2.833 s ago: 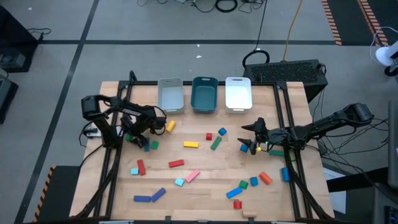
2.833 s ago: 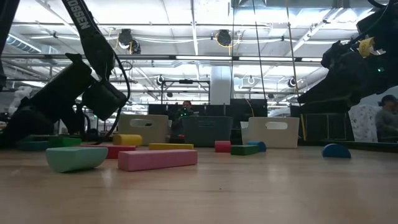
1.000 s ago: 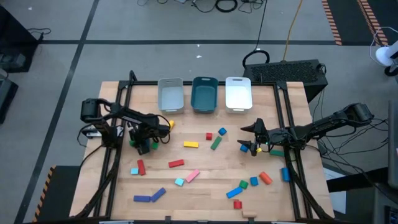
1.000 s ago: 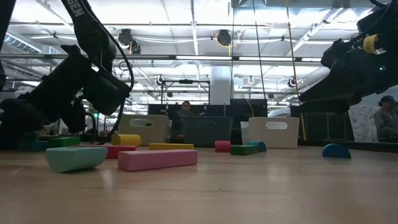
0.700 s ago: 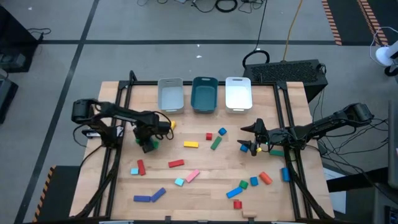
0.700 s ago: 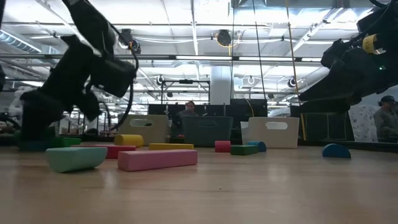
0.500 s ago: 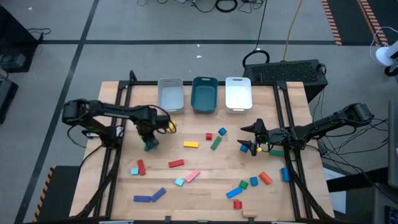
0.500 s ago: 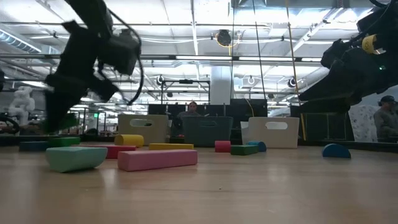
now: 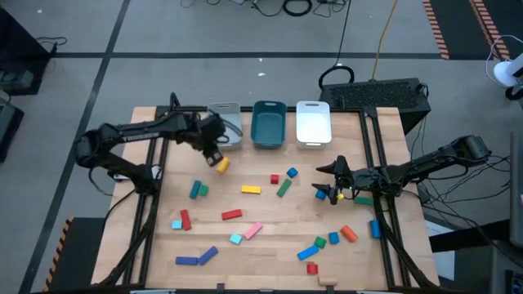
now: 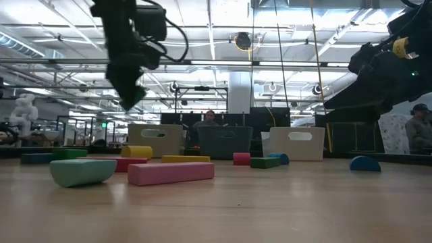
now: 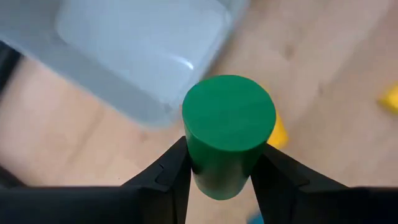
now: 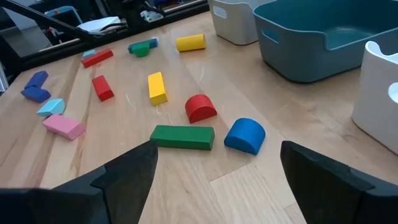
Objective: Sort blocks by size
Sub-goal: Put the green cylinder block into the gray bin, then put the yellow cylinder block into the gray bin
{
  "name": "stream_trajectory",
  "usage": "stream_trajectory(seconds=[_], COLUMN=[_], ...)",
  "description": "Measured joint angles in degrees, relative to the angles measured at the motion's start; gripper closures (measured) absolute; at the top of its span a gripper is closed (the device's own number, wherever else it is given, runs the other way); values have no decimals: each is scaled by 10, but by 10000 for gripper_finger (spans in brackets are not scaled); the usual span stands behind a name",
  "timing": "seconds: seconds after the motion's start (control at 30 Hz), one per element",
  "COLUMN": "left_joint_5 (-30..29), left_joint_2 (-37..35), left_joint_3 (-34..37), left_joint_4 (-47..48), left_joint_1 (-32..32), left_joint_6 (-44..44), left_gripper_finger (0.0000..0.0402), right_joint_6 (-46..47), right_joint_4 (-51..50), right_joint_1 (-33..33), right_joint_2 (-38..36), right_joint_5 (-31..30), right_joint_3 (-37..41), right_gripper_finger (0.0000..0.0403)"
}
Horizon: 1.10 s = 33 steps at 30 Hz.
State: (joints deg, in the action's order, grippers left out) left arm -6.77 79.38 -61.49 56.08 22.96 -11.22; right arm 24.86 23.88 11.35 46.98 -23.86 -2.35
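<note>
Carefully, I held the green cylinder (image 11: pixel 229 134) pinched in my left gripper (image 9: pixel 214 151) just beside the grey tray (image 9: pixel 225 126), ready to drop; my right gripper (image 9: pixel 329 193), fingers spread, waited well apart from that tray.

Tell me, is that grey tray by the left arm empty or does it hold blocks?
Empty, as far as shown: the grey tray has a bare floor in the left wrist view. The left tool holds a green cylinder beside it.

Robotics lab in industrial hall: exposed ceiling lights (image 10: pixel 243 42), taped concrete floor (image 9: pixel 82 73), seated person (image 10: pixel 210 119) behind table (image 9: pixel 270 229).
</note>
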Motion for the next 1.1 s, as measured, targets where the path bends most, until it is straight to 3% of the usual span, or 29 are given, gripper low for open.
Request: stream_trajectory(seconds=[0.47,0.77,1.1], left_joint_5=[9,20,0], left_joint_2=[135,194,199], left_joint_3=[-6,-6,-13], left_joint_4=[-184,-203,-209], left_joint_1=[157,180,180], left_joint_6=[76,77,106], left_gripper_finger=[267,245,221], right_joint_6=[-2,-4,0], right_joint_4=[0,-1,-1], right_joint_1=[0,0,0], right_joint_2=[0,0,0], right_joint_5=[-2,-19,-33], right_joint_3=[0,0,0], right_gripper_finger=[76,76,76])
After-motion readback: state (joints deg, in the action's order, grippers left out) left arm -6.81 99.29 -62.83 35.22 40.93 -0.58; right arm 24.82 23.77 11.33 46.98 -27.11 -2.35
